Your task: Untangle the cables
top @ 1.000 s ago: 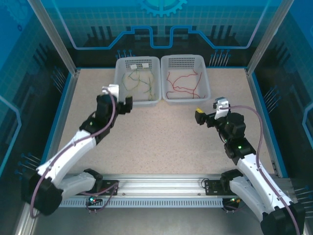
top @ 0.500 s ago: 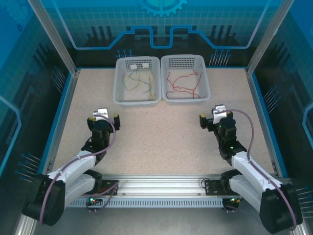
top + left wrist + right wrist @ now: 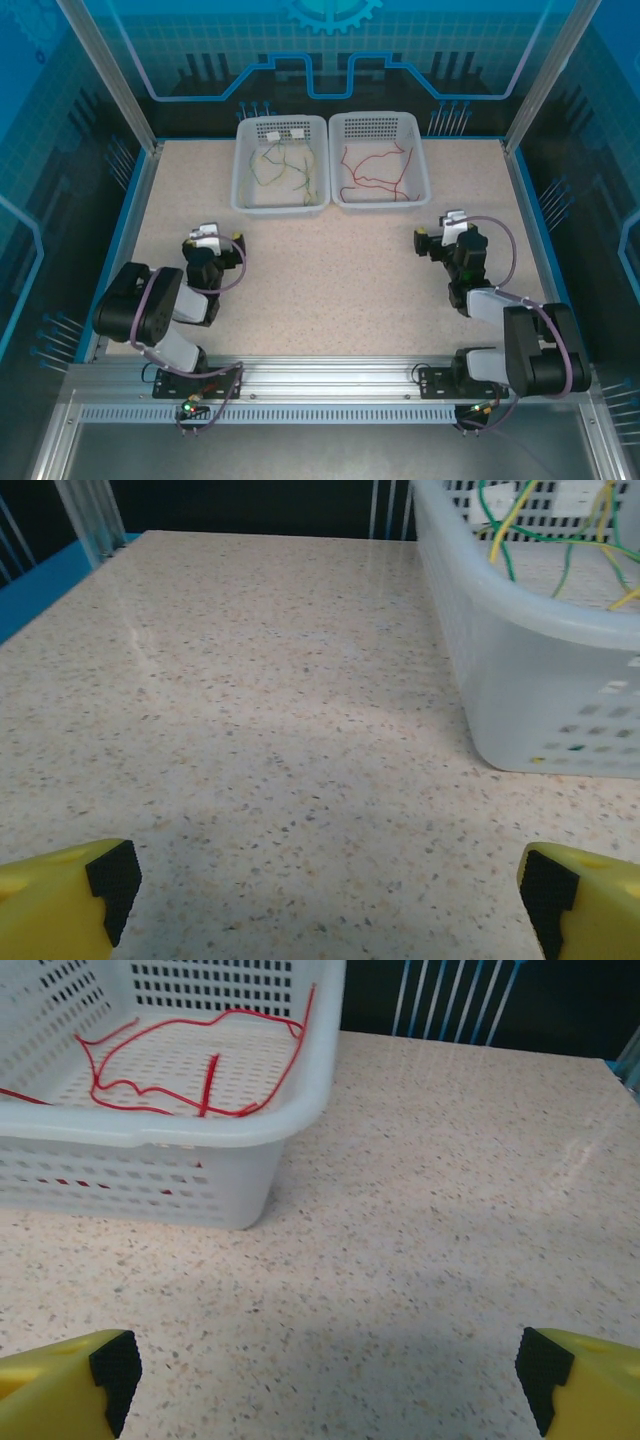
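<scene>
Green and yellow cables (image 3: 283, 168) lie loosely in the left white basket (image 3: 240, 192); their ends show in the left wrist view as green and yellow cables (image 3: 520, 525). Red cables (image 3: 375, 168) lie in the right white basket (image 3: 421, 185), seen close as red cables (image 3: 190, 1055). My left gripper (image 3: 211, 240) sits folded low at the near left, open, nothing between its yellow fingertips (image 3: 70, 900). My right gripper (image 3: 437, 237) is folded back at the near right, open and empty, its fingertips (image 3: 575, 1385) wide apart over bare table.
The two baskets stand side by side at the far middle of the speckled table (image 3: 330, 270). The left basket wall (image 3: 520, 680) lies ahead right of my left gripper; the right basket (image 3: 150, 1160) lies ahead left of my right gripper. Blue walls and metal posts ring the table.
Both arms have drawn back from the baskets toward the near edge and folded down low. Both grippers stayed open and empty. The cables have not moved.
</scene>
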